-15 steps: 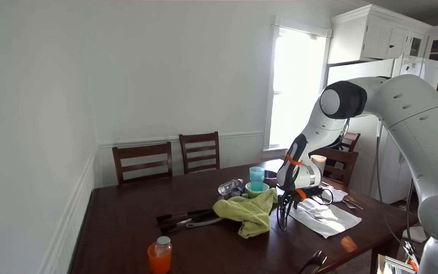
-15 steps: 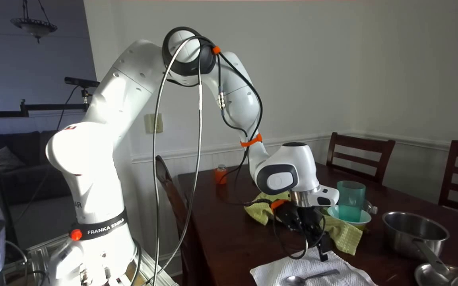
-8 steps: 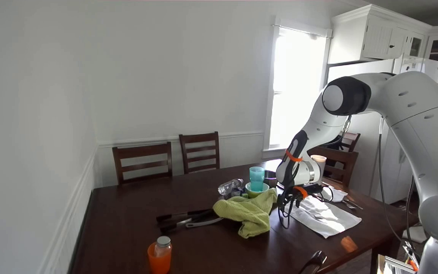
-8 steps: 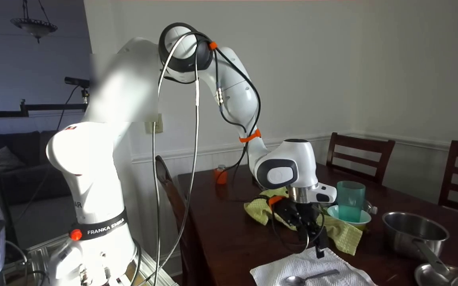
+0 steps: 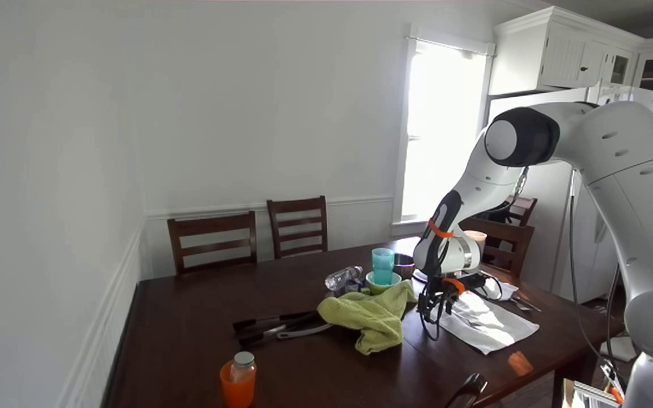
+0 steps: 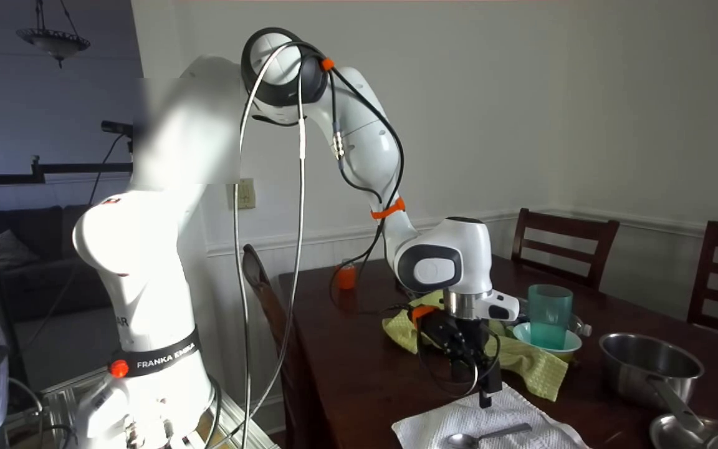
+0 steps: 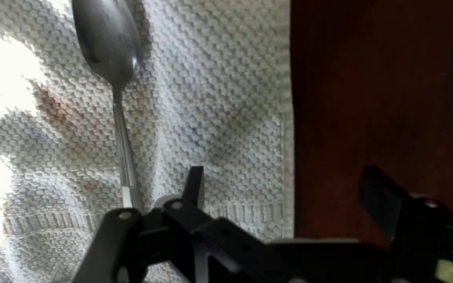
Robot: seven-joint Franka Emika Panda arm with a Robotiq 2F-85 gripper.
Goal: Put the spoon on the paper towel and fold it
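Note:
The metal spoon (image 7: 110,47) lies on the white paper towel (image 7: 226,78), which looks like a textured cloth. In the wrist view the spoon is left of the jaws, its handle end partly hidden by the gripper. The spoon (image 6: 505,431) and towel (image 6: 424,430) also show in an exterior view. The towel (image 5: 499,334) lies flat near the table edge. My gripper (image 7: 283,169) is open and empty above the towel's side edge. One finger is over the towel, the other over bare dark table. It also shows in both exterior views (image 5: 437,314) (image 6: 482,390).
A green cloth (image 5: 369,323) lies beside the towel. Behind it are a bowl (image 6: 558,346) with a teal cup (image 6: 549,315) and a clear bottle (image 5: 342,279). A steel pot (image 6: 646,368), an orange cup (image 5: 238,385) and dark-handled utensils (image 5: 272,320) stand or lie on the table.
The arm has drawn back a little toward its base and the elbow has risen. The gripper has shifted slightly along the towel's edge. The spoon and towel have not moved.

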